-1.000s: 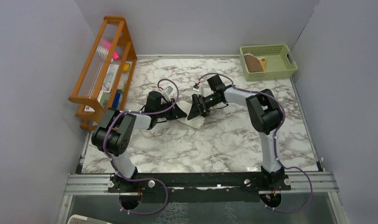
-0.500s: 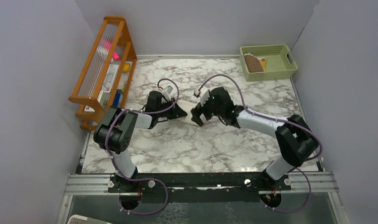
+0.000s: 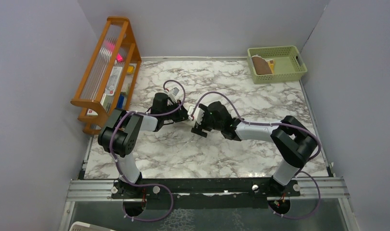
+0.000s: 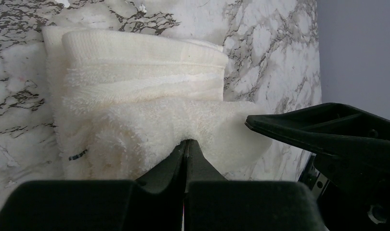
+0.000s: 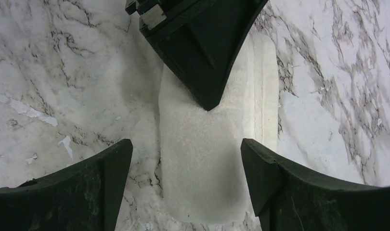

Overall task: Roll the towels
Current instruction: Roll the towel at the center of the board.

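Observation:
The cream towel (image 4: 135,96) lies partly rolled on the marble table; it also shows in the right wrist view (image 5: 202,168). My left gripper (image 4: 186,143) is shut on the towel's fluffy near edge. In the top view the left gripper (image 3: 185,115) and right gripper (image 3: 199,127) meet over the towel and hide most of it. My right gripper (image 5: 186,144) is open, its jaws straddling the towel's end without touching it. The brown towel (image 3: 262,65) lies in the green basket (image 3: 292,72) at the back right.
A wooden rack (image 3: 106,72) with small items stands along the left wall. Grey walls close in the left, back and right sides. The marble table (image 3: 207,154) reaches the black rail at the near edge.
My right arm has swung round, turning its open gripper in place over the cream towel. My left gripper has stayed shut on the towel.

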